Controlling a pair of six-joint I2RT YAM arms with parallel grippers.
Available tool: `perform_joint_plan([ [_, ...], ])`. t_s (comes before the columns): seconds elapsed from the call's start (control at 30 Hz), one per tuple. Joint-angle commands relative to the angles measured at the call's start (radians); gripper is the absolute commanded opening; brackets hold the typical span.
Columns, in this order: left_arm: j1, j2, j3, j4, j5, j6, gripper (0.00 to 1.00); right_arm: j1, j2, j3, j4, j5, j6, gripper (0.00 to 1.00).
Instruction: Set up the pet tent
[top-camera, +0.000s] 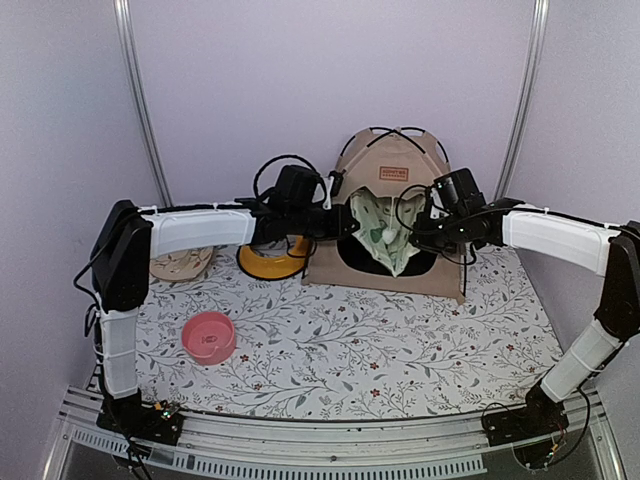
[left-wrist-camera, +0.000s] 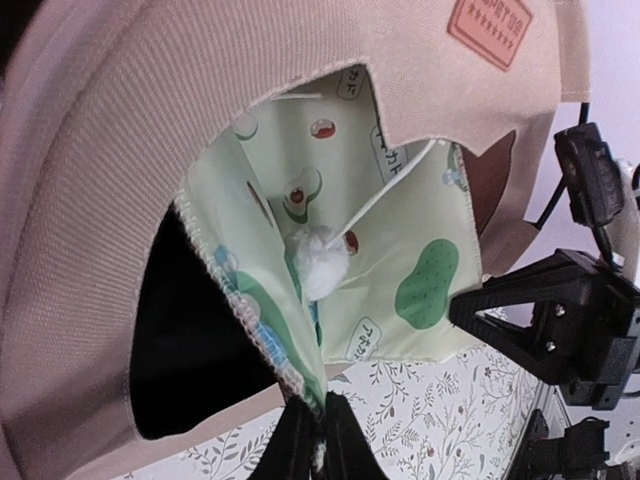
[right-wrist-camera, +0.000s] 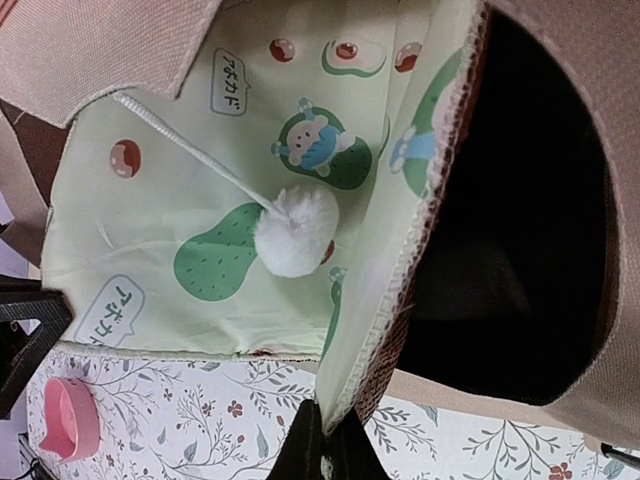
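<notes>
The tan pet tent (top-camera: 400, 195) stands at the back centre with black poles crossing on top and a brown label (top-camera: 393, 173). A cream mat with green prints (top-camera: 383, 232) hangs folded in its dark front opening. My left gripper (top-camera: 350, 225) is shut on the mat's left edge; in the left wrist view (left-wrist-camera: 320, 405) the fabric (left-wrist-camera: 420, 260) is pinched between the fingers. My right gripper (top-camera: 418, 228) is shut on the mat's right edge, as the right wrist view (right-wrist-camera: 330, 415) shows. A white pompom (right-wrist-camera: 297, 232) on a cord dangles in front of the mat.
A yellow feeder (top-camera: 272, 260) sits left of the tent, partly behind my left arm. A pink bowl (top-camera: 209, 336) lies front left on the floral cloth. A flat tan item (top-camera: 182, 264) lies at the far left. The right gripper's black body (left-wrist-camera: 560, 320) shows in the left wrist view.
</notes>
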Motion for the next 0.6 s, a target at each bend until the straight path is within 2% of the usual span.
perform_joint_plan([
  [0.0, 0.009, 0.040, 0.045, 0.011, -0.001, 0.012, 0.07, -0.001, 0.038, 0.023, 0.058, 0.014, -0.010, 0.06],
  [0.57, 0.016, 0.123, 0.088, -0.018, -0.017, 0.035, 0.07, -0.002, 0.137, -0.015, 0.055, 0.058, -0.028, 0.04],
])
